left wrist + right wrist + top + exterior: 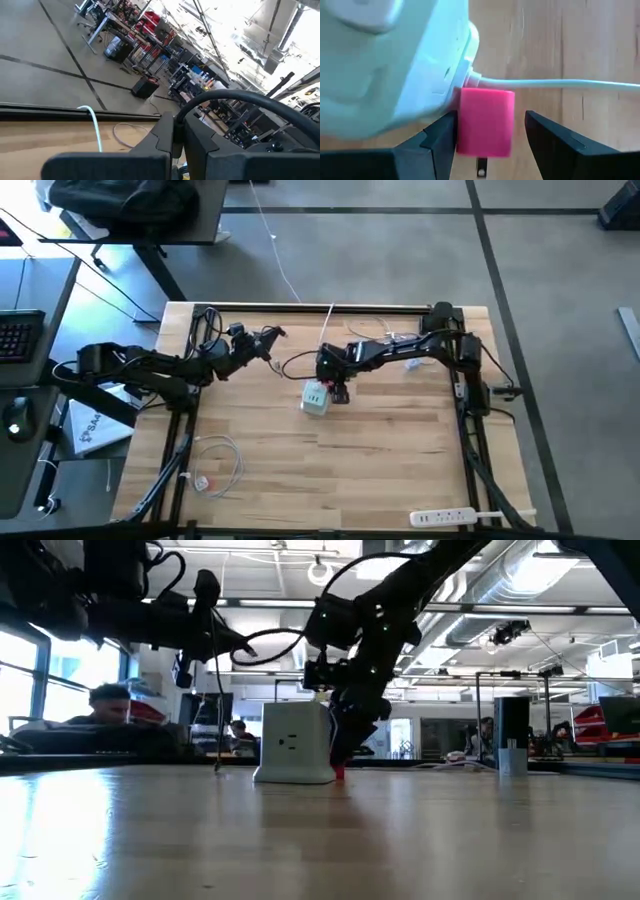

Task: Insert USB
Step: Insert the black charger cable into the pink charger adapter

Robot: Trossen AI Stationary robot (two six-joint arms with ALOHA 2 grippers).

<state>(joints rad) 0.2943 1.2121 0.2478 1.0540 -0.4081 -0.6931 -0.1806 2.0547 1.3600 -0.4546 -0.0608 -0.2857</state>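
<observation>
The white charger cube (315, 398) stands on its base on the wooden table, near the middle. The USB, a bright pink plug (485, 121), sits with its end against the cube's side face (440, 75), just beside a plugged-in white cable (545, 84). My right gripper (337, 388) is open, with a finger on either side of the plug. A thin black cable (275, 637) hangs down from my left gripper (272, 338), which is raised left of the cube and shut on it. My left gripper pinches the black cable (186, 111) between its two shut fingers, right where the cable leaves them. The cable hangs down by itself. My right gripper has one finger (442, 137) against one side of the pink plug. The other finger (540, 137) stands apart from the plug with a visible gap.
A white power strip (445, 517) lies at the near right edge. A coiled white cable (215, 465) lies near left. A silvery-blue plug on a white cable (412, 363) lies under the right arm. Bare wood stretches in front of the cube.
</observation>
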